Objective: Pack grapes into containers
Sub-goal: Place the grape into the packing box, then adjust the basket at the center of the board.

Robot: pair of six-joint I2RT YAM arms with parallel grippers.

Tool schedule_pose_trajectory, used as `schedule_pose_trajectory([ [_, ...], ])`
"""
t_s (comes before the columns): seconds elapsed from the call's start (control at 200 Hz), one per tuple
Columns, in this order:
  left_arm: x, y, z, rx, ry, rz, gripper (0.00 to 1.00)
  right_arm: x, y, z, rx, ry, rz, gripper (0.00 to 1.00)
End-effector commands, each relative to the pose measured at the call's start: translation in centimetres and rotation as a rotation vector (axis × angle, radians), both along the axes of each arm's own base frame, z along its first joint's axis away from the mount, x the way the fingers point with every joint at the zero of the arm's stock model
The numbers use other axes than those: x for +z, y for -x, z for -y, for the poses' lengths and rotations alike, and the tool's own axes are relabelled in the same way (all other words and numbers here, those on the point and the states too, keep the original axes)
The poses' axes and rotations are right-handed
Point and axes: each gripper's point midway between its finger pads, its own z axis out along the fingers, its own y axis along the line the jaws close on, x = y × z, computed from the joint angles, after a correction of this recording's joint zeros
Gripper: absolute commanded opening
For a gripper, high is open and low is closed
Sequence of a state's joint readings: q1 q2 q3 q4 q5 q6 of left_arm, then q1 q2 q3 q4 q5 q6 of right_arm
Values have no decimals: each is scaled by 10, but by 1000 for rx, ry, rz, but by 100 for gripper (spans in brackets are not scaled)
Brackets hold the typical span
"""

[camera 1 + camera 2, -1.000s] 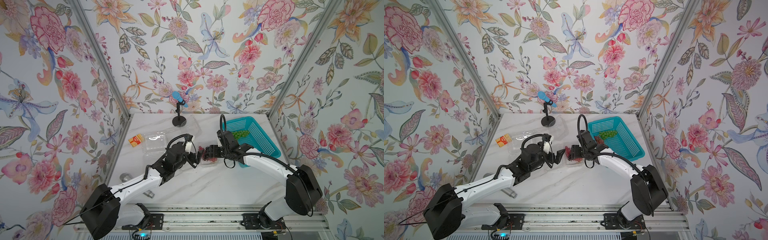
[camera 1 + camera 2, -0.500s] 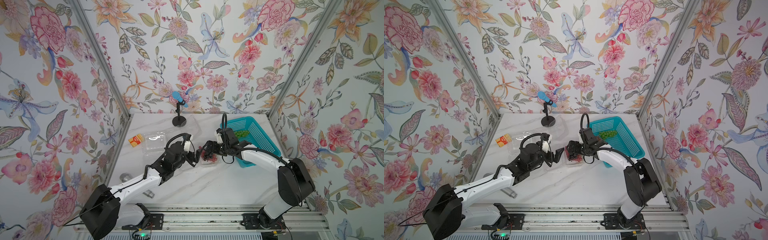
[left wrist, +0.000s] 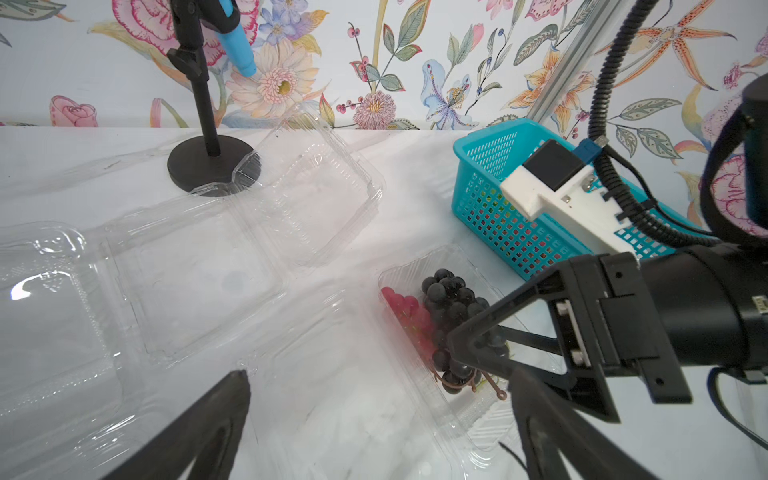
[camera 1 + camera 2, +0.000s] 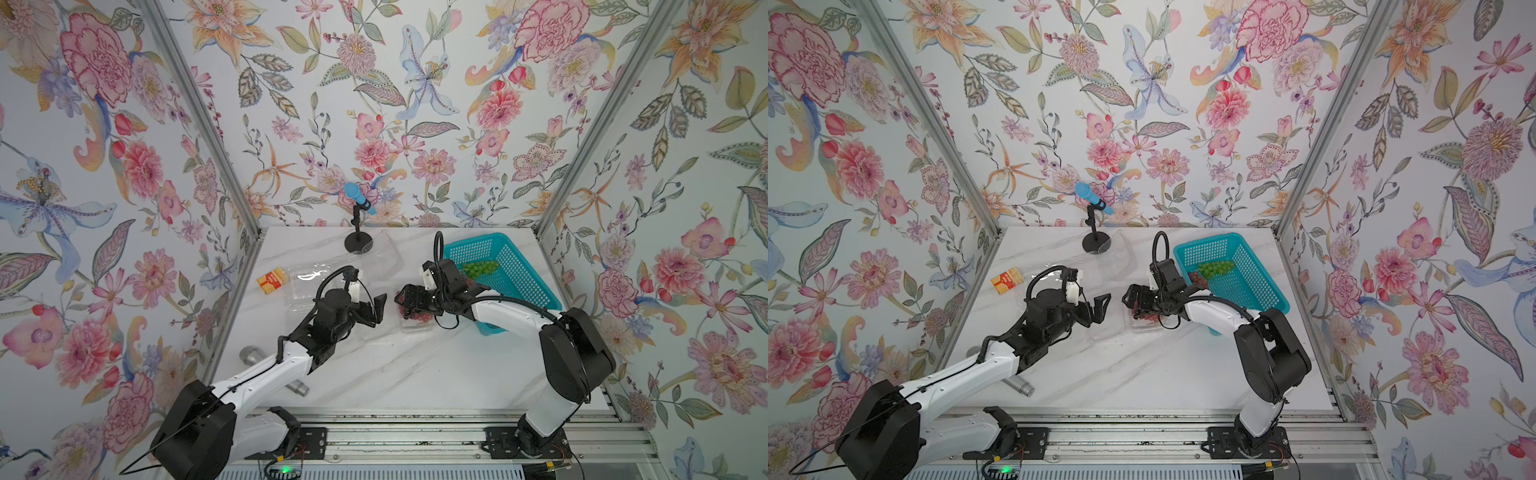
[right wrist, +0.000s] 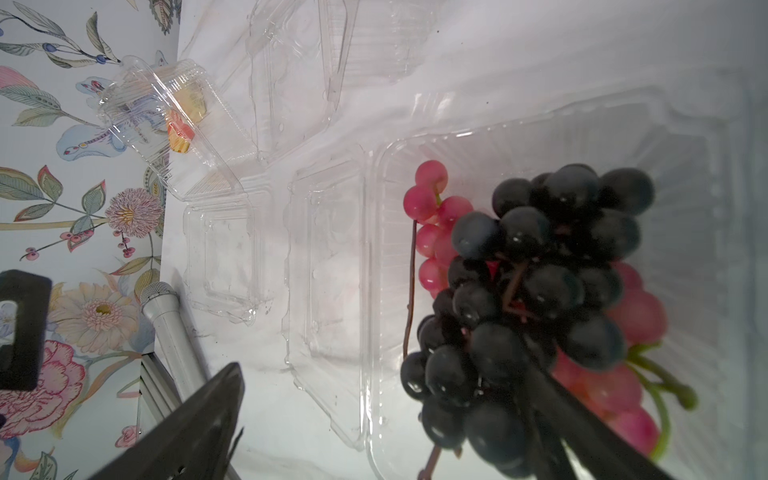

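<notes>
Grapes [image 3: 453, 303], dark and red bunches together, are lying in one clear box [image 3: 415, 266] beneath the wide-open, empty right gripper [image 4: 409, 301], while the left gripper [image 4: 376, 309] is hovering nearby, also wide and empty; a finger [image 5: 582, 424] close against the stems may be risking snagging them and dragging the box.

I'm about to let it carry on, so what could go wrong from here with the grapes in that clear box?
The open right gripper looks to have one finger against the dark grape bunch; pulling away may drag it out of the clamshell. That bunch lies heaped on the red grapes, so the lid may not shut.
</notes>
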State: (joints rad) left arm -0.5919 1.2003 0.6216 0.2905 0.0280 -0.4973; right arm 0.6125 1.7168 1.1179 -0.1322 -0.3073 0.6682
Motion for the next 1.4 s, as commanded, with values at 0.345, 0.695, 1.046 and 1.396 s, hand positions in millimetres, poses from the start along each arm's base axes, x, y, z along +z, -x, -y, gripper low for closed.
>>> schedule_pose_trajectory([
  [0.345, -28, 5, -26, 73, 43, -122, 100, 29, -23, 64, -103, 32, 68, 100],
  [0.695, -36, 11, -31, 105, 89, -138, 100, -1, -73, 99, -171, 179, 37, 99],
  [1.046, -40, 18, -29, 81, 84, -167, 100, 17, -101, 126, -205, 229, 89, 100],
  [1.396, -41, 18, -24, 72, 107, -187, 100, 8, -48, 67, -23, 224, 80, 100],
])
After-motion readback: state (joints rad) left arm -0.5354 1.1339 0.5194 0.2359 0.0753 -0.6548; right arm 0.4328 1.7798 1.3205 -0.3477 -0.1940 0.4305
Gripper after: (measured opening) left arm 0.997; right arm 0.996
